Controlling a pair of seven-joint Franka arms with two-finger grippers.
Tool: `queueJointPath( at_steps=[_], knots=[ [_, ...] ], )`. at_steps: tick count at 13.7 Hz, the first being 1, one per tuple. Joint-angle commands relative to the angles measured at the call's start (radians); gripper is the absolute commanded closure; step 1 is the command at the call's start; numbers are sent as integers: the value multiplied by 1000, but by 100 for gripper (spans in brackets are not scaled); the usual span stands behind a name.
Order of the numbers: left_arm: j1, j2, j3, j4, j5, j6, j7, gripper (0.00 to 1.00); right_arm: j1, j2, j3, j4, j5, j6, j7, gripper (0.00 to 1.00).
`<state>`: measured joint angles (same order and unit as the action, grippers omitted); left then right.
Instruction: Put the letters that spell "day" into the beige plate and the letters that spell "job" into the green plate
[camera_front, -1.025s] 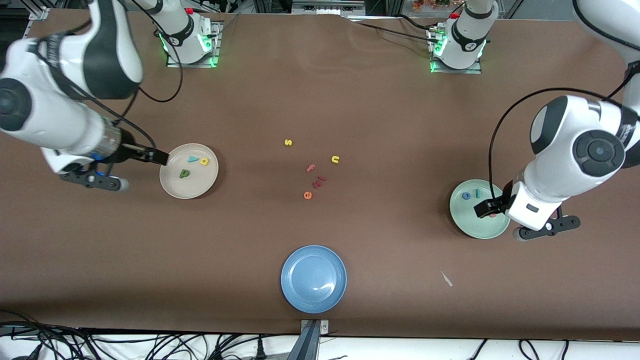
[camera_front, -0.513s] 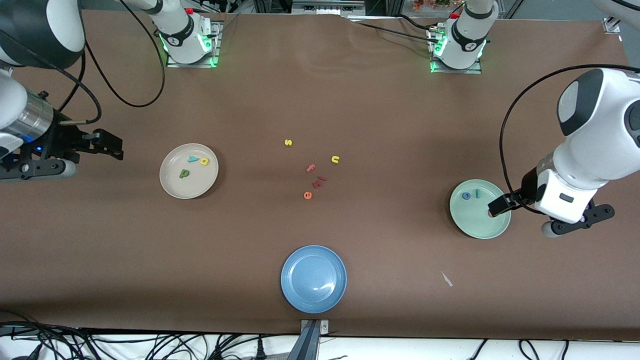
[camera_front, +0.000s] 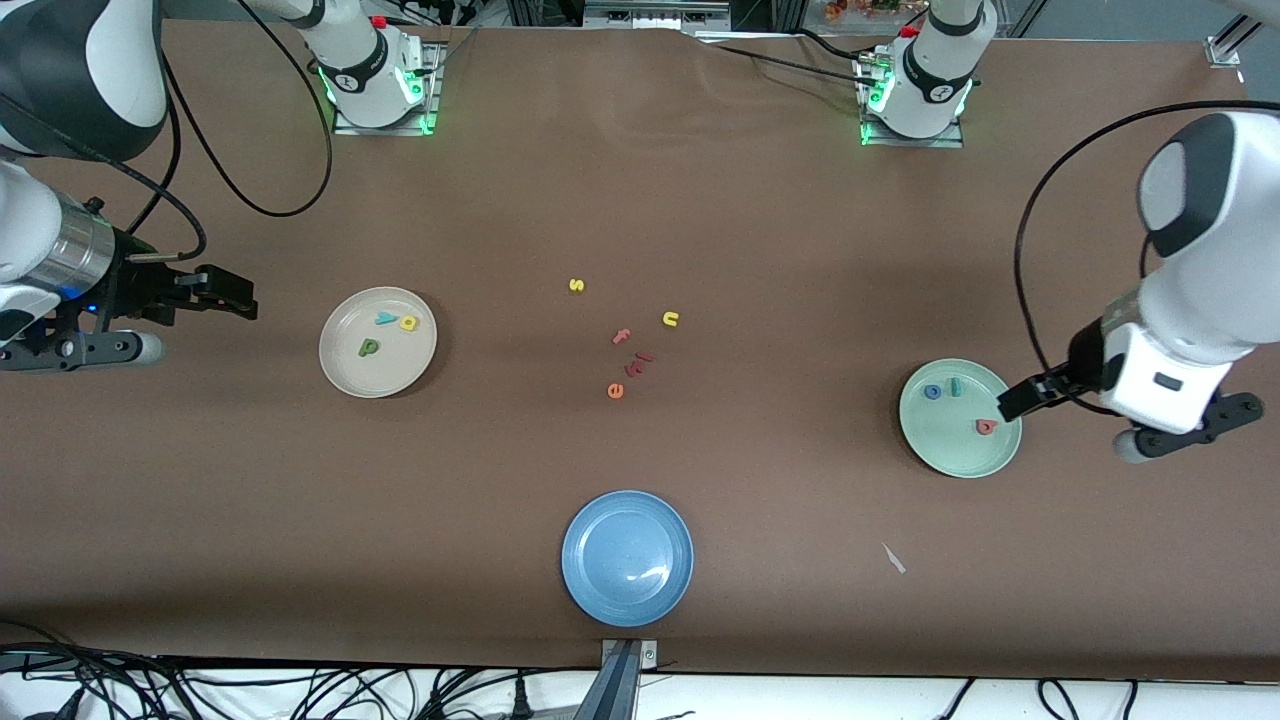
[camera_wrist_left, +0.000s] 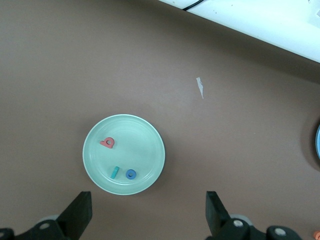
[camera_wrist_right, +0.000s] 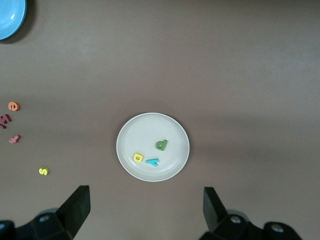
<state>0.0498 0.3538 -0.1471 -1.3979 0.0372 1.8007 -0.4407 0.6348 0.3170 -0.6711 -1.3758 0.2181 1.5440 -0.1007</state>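
The beige plate (camera_front: 345, 380) holds a dark green d (camera_front: 369, 347), a yellow a (camera_front: 408, 322) and a teal y (camera_front: 385, 318). My right gripper (camera_front: 238, 298) hangs open and empty over bare table beside that plate, toward the right arm's end. Its wrist view shows the plate (camera_wrist_right: 145, 130) ahead of the wide-spread gripper (camera_wrist_right: 145, 210). The green plate (camera_front: 950, 455) holds a blue o (camera_front: 932, 392), a teal j (camera_front: 956, 387) and a red b (camera_front: 986, 427). My left gripper (camera_front: 1012, 405) is open and empty over that plate's rim. In its wrist view the gripper (camera_wrist_left: 148, 212) is just off the plate (camera_wrist_left: 135, 145).
A blue plate (camera_front: 600, 600) sits near the front edge, mid-table. Loose letters lie in the middle: yellow s (camera_front: 576, 285), yellow n (camera_front: 670, 319), pink f (camera_front: 621, 336), orange e (camera_front: 615, 391) and dark red pieces (camera_front: 638, 363). A white scrap (camera_front: 893, 558) lies nearer the camera than the green plate.
Both grippers have drawn back from their plates toward their own ends of the table. The red b, covered by the left gripper before, now shows in the green plate.
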Motion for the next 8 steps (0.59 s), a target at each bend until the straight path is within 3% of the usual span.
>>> queueJointPath(
  at_steps=[1, 3, 5, 8],
  knots=[
    [-34, -61, 66, -67, -48, -1, 92, 0, -7, 8, 14, 26, 4, -15, -8, 0],
    [-36, -87, 66, -96, -48, 8, 109, 0, -44, -18, 50, 5, -9, -8, 16, 0],
    [-54, -123, 67, -107, -48, 0, 112, 0, -168, -62, 192, -14, -44, -8, 18, 0],
    [-94, -144, 96, -101, -48, -38, 105, 0, -393, -117, 474, -52, -132, 14, 70, 0]
  ],
)
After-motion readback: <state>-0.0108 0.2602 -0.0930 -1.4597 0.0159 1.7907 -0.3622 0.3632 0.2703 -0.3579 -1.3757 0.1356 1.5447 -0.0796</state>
